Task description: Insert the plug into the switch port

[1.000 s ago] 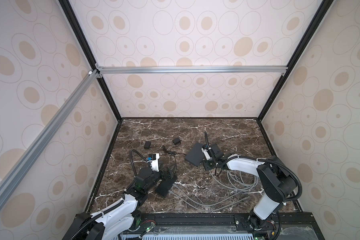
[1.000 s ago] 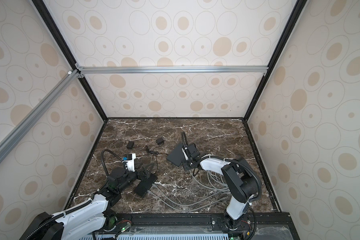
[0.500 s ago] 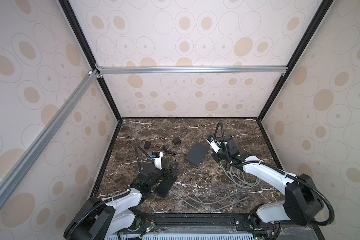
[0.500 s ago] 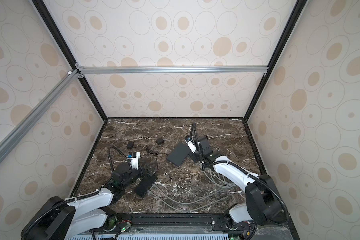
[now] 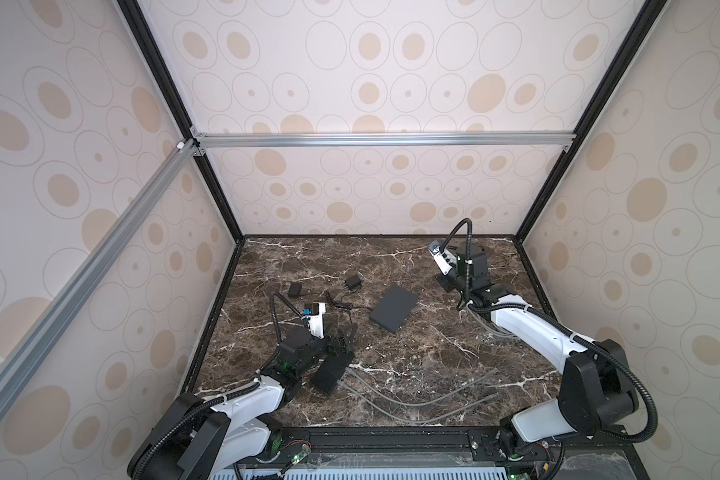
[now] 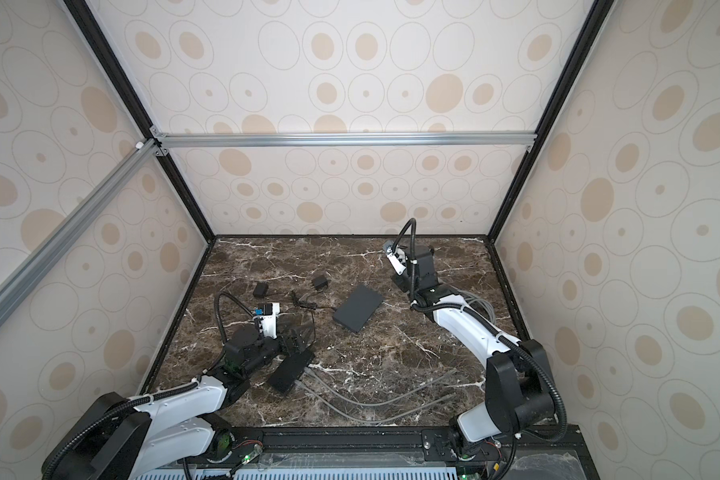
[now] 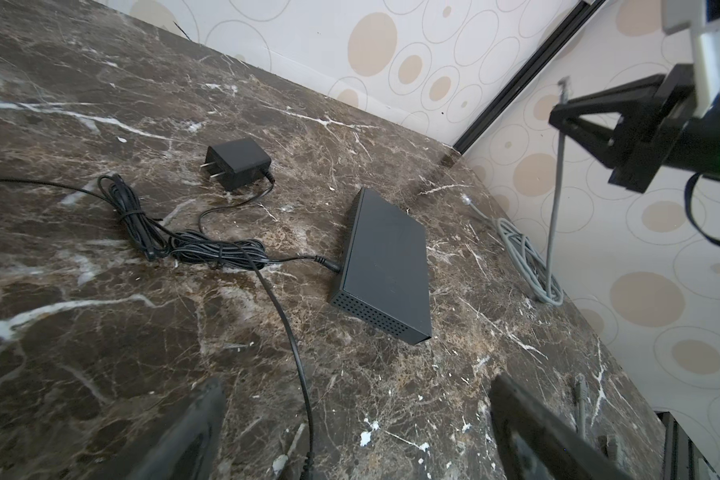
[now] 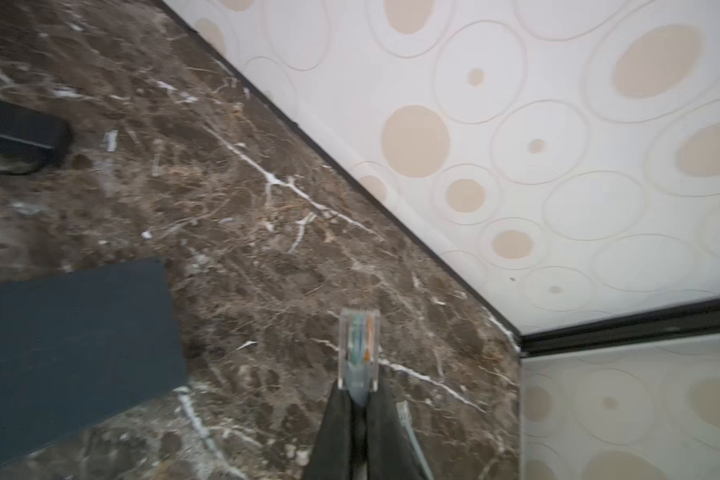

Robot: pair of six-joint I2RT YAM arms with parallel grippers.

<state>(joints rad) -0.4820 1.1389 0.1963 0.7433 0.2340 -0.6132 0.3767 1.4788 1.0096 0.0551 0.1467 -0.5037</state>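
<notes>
The right gripper [image 8: 358, 392], jaws pressed together, pinches a clear RJ45 plug [image 8: 359, 345] above the marble table [image 8: 267, 249] near its back corner, well apart from the black network switch [image 5: 393, 308]. The left gripper [image 7: 358, 428] is spread wide, empty. The plug probably needs squaring to the switch's port side (ports not in view), with the grey cable [image 7: 555, 199] left slack.
</notes>
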